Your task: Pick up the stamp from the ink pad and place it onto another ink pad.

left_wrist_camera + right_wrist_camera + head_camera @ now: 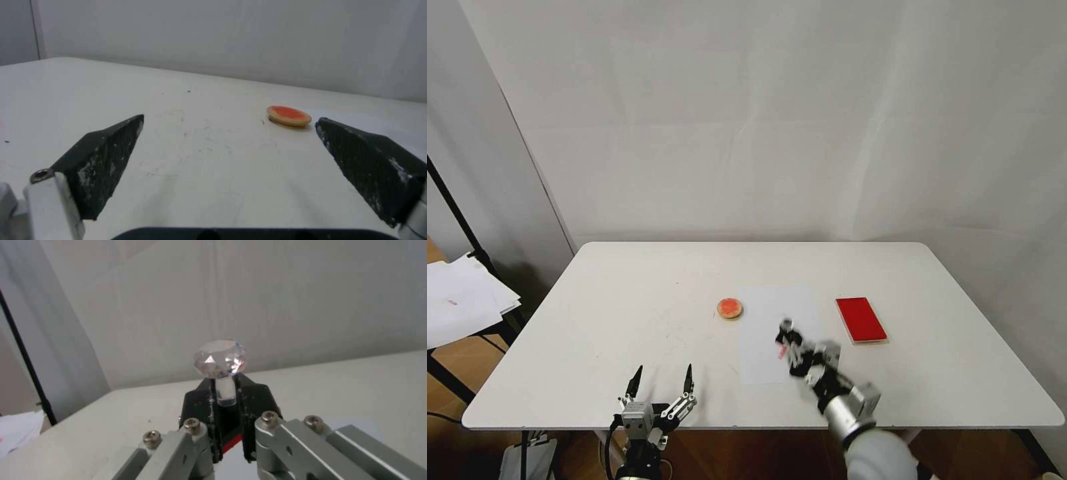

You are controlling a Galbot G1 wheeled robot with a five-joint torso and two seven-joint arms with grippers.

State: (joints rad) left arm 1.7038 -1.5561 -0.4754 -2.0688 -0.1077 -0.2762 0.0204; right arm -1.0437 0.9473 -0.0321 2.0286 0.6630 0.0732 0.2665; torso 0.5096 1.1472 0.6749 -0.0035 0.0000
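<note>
My right gripper point(790, 343) is shut on the stamp point(786, 326) and holds it in the air over the white paper, between the two pads. In the right wrist view the stamp point(220, 359) has a faceted, shiny knob that stands out past the black fingertips point(253, 396), and a bit of red shows lower down. The red rectangular ink pad point(861, 319) lies flat to the right with nothing on it. The small round tan-rimmed ink pad point(730, 308) point(289, 116) lies to the left. At the table's front left edge my left gripper point(662, 381) point(229, 118) rests open.
A white sheet of paper point(767, 313) lies on the white table point(627, 300) under the right gripper. A stand with loose papers point(460, 300) is beyond the table's left edge. A pale wall backs the table.
</note>
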